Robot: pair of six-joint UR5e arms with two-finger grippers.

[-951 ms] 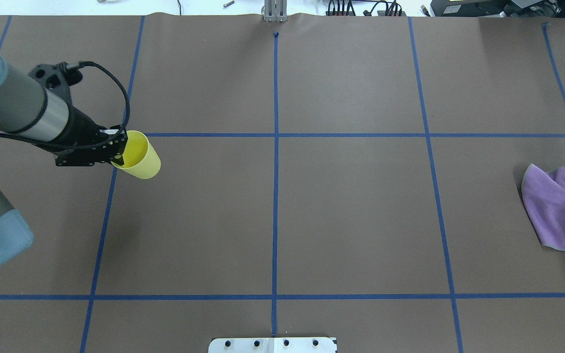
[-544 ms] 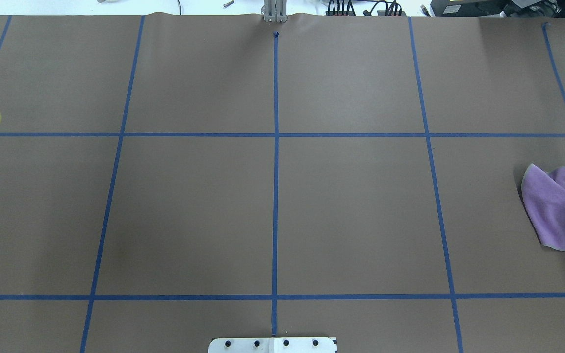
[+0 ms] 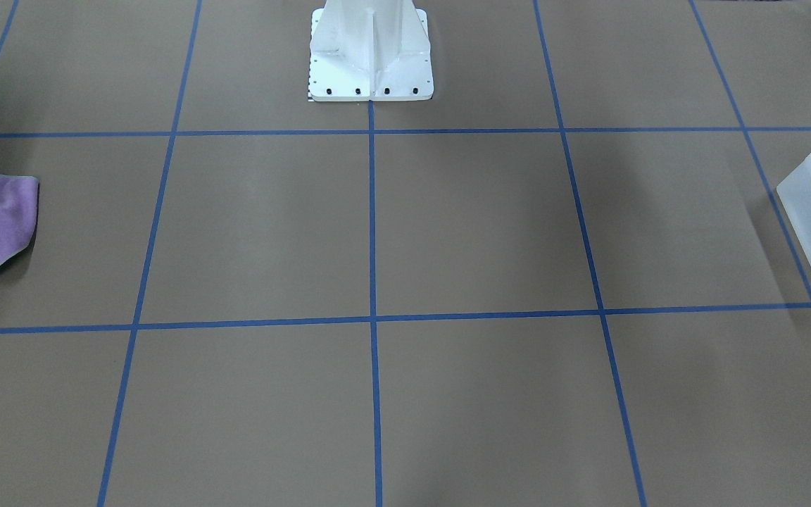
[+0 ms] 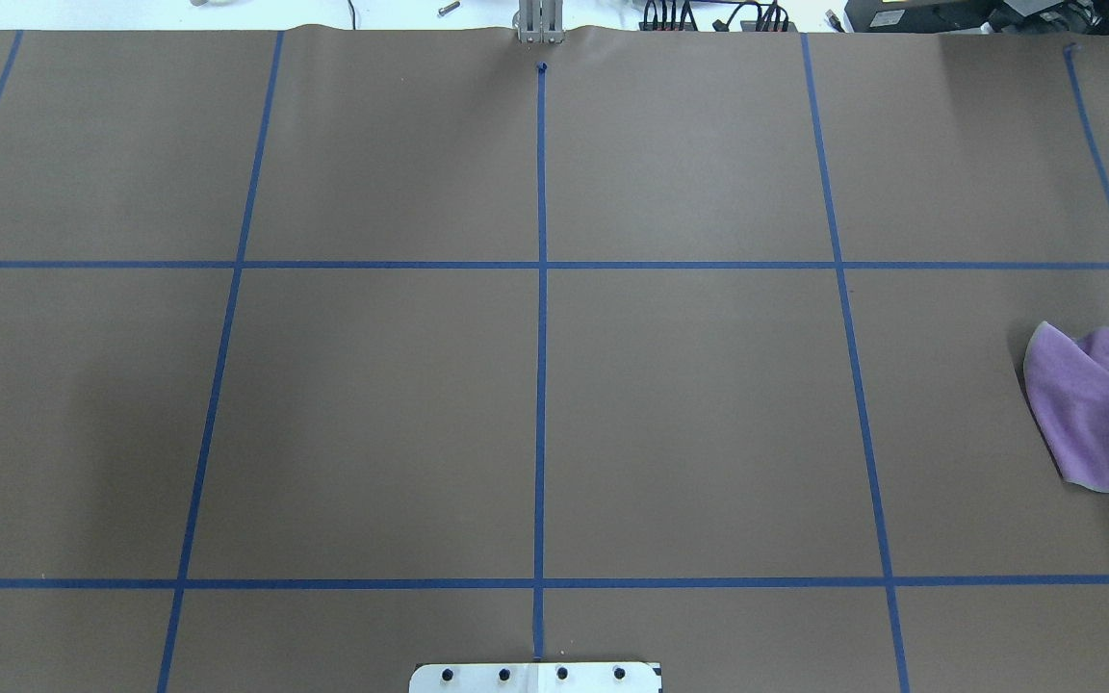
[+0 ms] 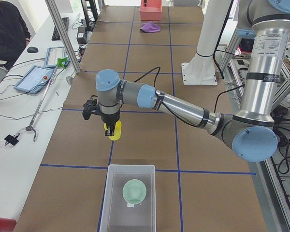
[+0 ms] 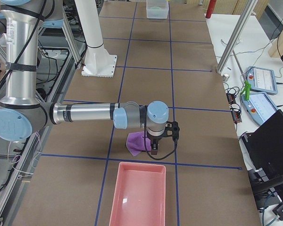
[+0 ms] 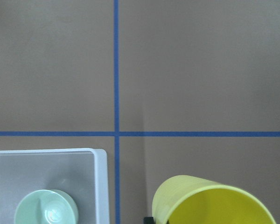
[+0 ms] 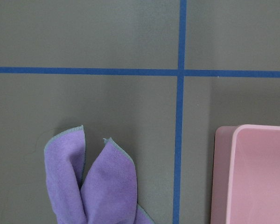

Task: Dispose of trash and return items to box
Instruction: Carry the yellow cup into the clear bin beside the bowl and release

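Observation:
My left gripper point(image 5: 110, 129) is shut on the small yellow cup point(image 5: 115, 135) and holds it above the table, just short of the box's far end. In the left wrist view the cup point(image 7: 212, 203) fills the bottom right. The frosted-white box point(image 5: 111, 193) stands on the table's left end, and it also shows in the left wrist view point(image 7: 99, 186) and the front view point(image 3: 810, 218). The pale teal-green bowl point(image 5: 134, 190) lies inside it point(image 7: 46, 212). My right gripper point(image 6: 153, 151) hangs over a purple cloth point(image 6: 133, 142); I cannot tell whether it is open or shut.
The purple cloth point(image 4: 1094, 409) lies crumpled at the table's right end point(image 8: 98, 186). A pink tray point(image 6: 139, 195) stands just past it point(image 8: 256, 177). The white stand's base point(image 3: 370, 49) is at the table's middle near edge. Blue tape lines grid the brown table.
My left arm has carried the yellow cup leftward, out of the overhead view. The purple cloth has not moved.

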